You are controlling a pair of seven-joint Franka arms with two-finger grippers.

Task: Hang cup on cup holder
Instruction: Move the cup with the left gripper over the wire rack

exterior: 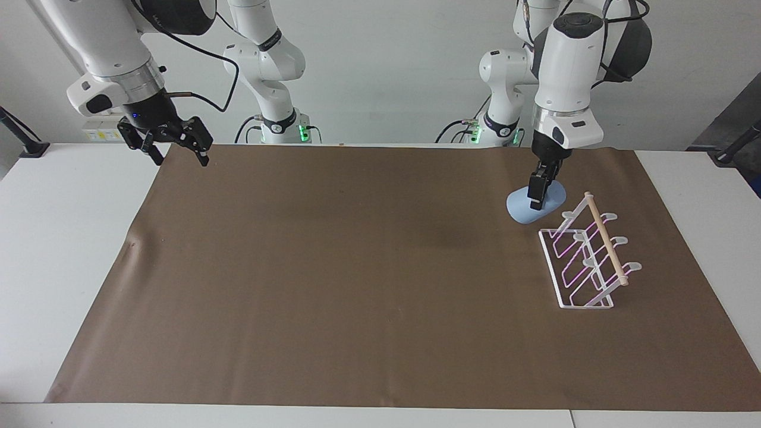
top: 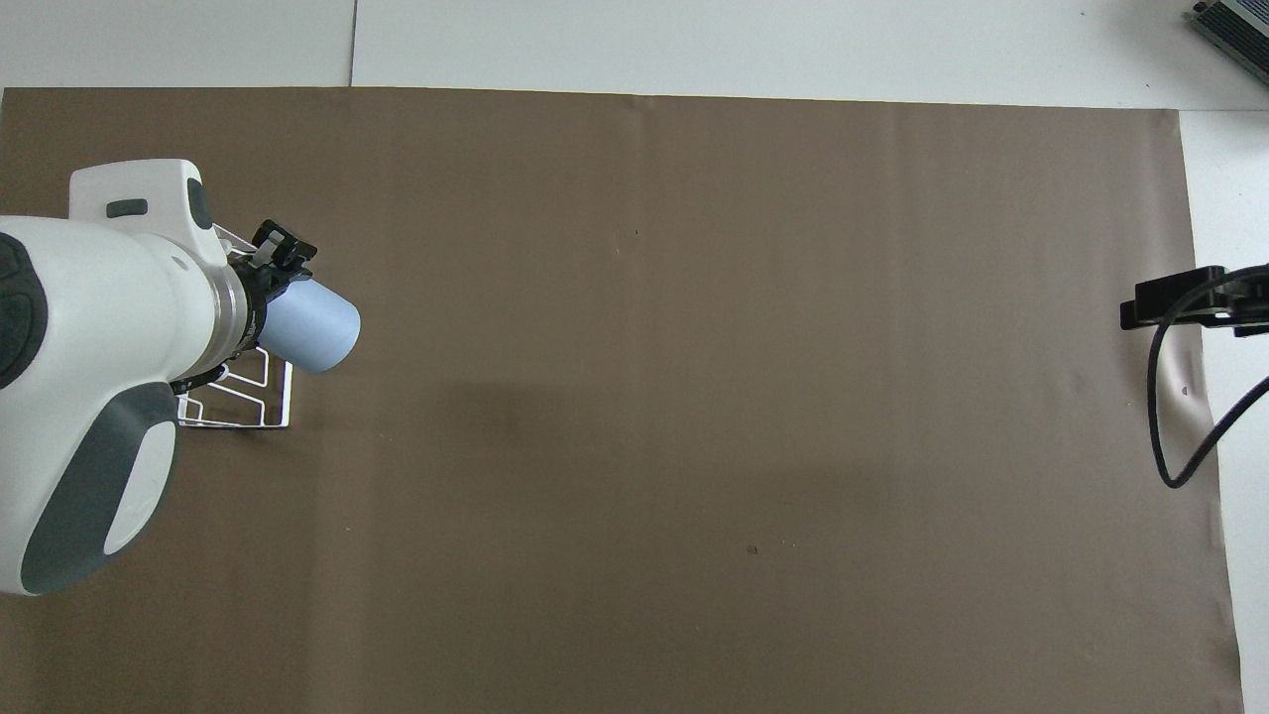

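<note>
The light-blue cup (exterior: 526,211) is held in my left gripper (exterior: 537,202), which is shut on it. The cup hangs tilted in the air over the brown mat, close to the end of the cup holder that is nearer to the robots. The white wire cup holder (exterior: 585,261) with its wooden dowel (exterior: 605,238) stands on the mat toward the left arm's end. In the overhead view the cup (top: 315,325) sticks out of the left gripper (top: 273,288) and the arm hides most of the cup holder (top: 248,402). My right gripper (exterior: 175,145) is open and empty, raised over the mat's edge.
A brown mat (exterior: 357,267) covers most of the white table (exterior: 65,238). The right arm's cable (top: 1175,416) hangs over the mat's edge at the right arm's end.
</note>
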